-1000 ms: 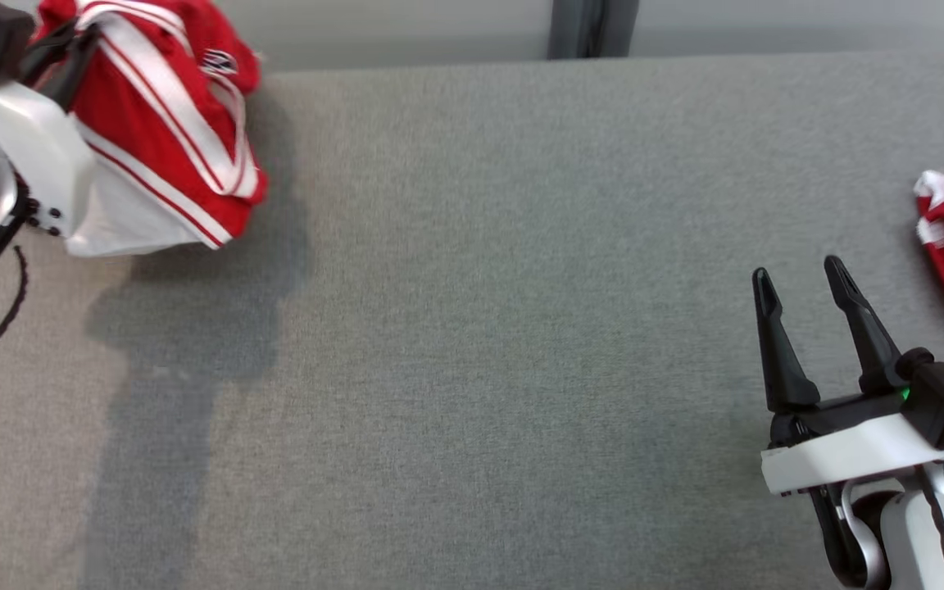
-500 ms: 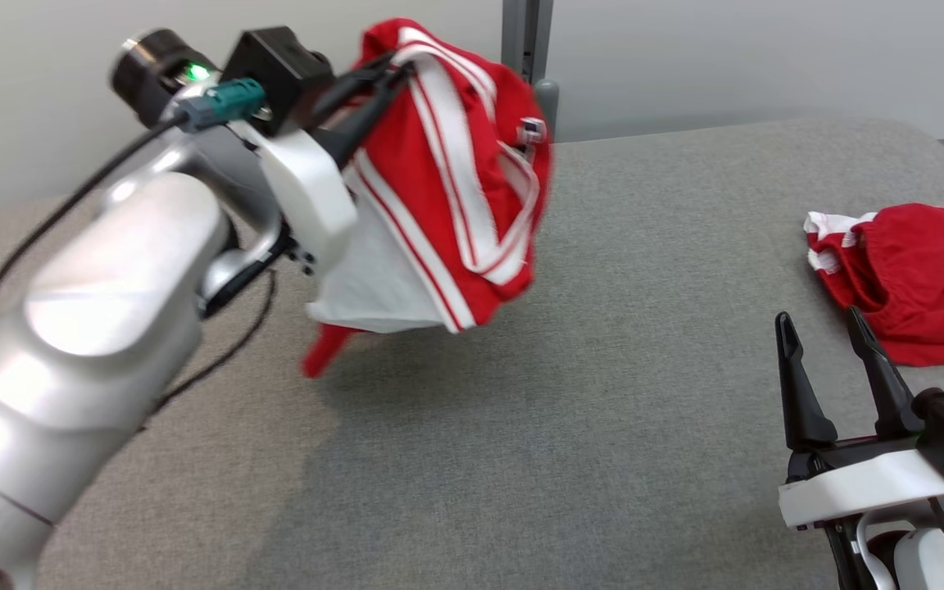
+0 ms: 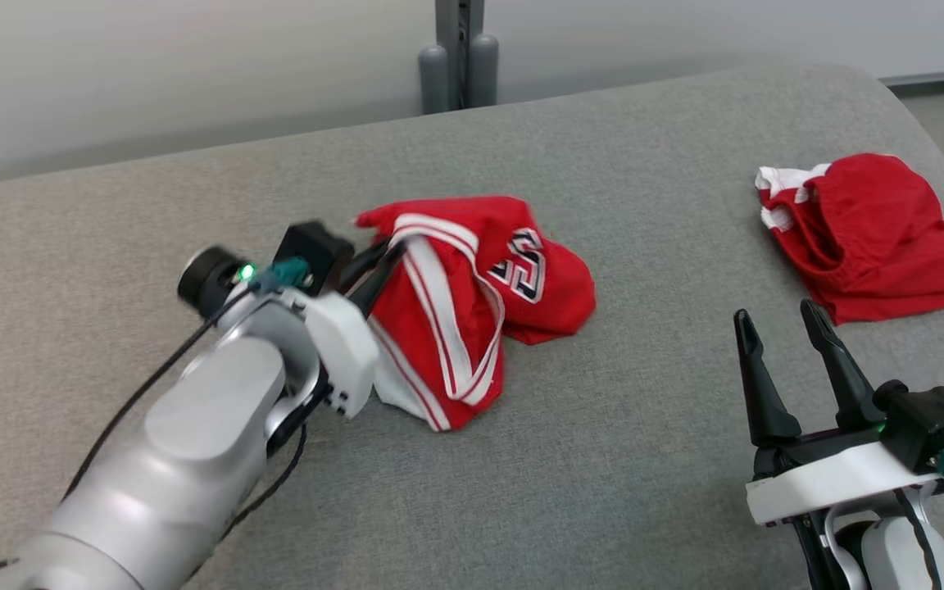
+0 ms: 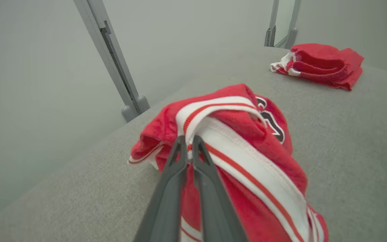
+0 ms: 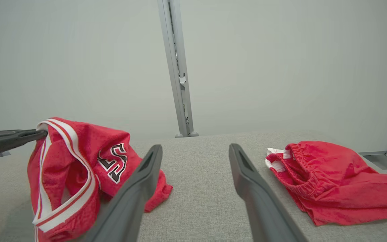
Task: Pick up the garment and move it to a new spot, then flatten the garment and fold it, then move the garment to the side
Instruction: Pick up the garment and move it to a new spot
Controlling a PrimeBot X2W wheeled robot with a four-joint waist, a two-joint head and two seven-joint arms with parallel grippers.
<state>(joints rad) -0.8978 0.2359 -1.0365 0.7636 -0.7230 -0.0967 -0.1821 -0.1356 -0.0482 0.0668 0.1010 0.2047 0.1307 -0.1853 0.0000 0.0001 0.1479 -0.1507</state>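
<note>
1. The grey fabric-topped bench (image 3: 644,459) carries everything here.
2. The red mesh jersey (image 3: 456,328) is a bunched heap right at the left claw's fingertips, spreading out past them and well off to the left of the right claw. Most of it sags onto the bench and only the pinched edge is lifted, so I'd guess it's being set down at its new spot, with no flattening done yet. It's too crumpled for a clean long axis. The white striped trim loops from the pinch back under the claw, the bulk lies beyond the tips, and the number print faces up, towards the right claw's side.
3. The red shorts (image 3: 873,229) are ahead of the right claw and a bit to its right, well apart from the jersey. They look parked out of the way.
4. The left claw (image 3: 390,248) is squeezed nearly closed on that white trim.
5. The right claw (image 3: 775,311) is spread wide with nothing in it, over bare bench. It's probably waiting to help spread the fabric.
</note>
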